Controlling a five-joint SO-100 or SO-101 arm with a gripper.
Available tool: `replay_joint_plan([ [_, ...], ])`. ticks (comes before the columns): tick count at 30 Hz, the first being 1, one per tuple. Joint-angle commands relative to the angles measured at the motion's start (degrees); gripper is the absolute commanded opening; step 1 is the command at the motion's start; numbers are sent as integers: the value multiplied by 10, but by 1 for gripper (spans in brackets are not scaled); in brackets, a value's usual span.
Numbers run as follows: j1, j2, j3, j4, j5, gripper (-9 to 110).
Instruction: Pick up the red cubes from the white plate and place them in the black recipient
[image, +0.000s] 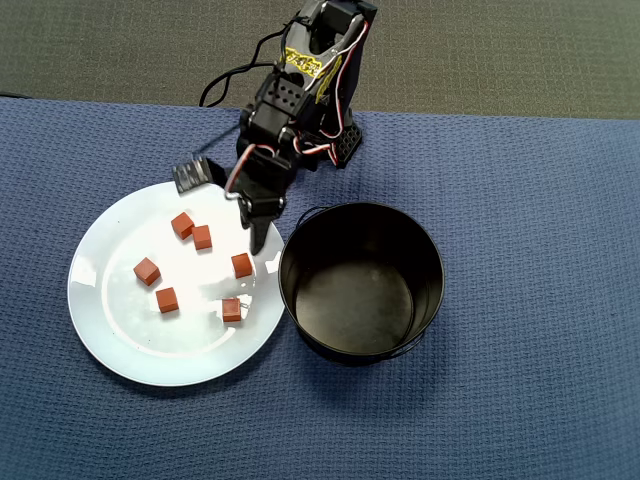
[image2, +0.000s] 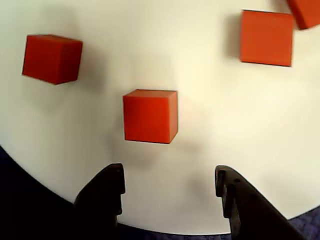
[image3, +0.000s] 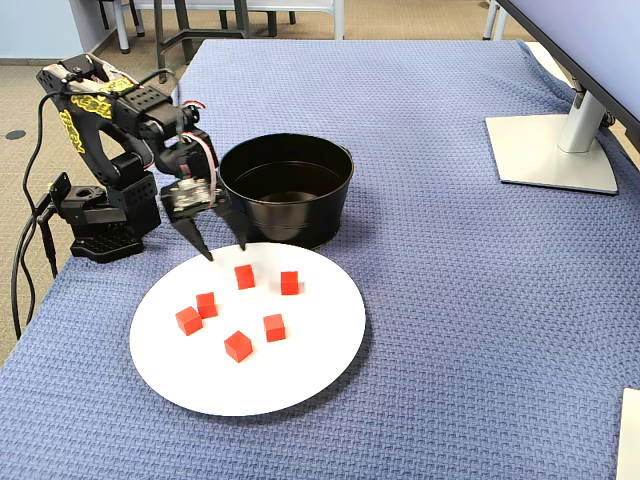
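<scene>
With all six red cubes (image: 242, 265) scattered on the white plate (image: 120, 340) at the left of the overhead view, I hold my hand (image: 256, 232), fingers apart and empty, over its rim just short of the nearest cube, beside the empty black recipient (image: 361, 279).

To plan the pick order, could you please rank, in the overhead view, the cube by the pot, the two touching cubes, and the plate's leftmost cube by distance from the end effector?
From the end effector:
1. Cube by the pot, just below it.
2. Touching cubes, to its left.
3. Leftmost cube, far left on the plate.
</scene>
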Motion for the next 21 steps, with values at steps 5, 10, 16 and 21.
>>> replay_joint_plan([
  [5,-5,-78,-76,-49,-1,19],
  [10,-1,-132,-94,-69,17,18],
  [16,1,-179,-120,-86,23,18],
  [21,0,-221,-145,-93,32,16],
])
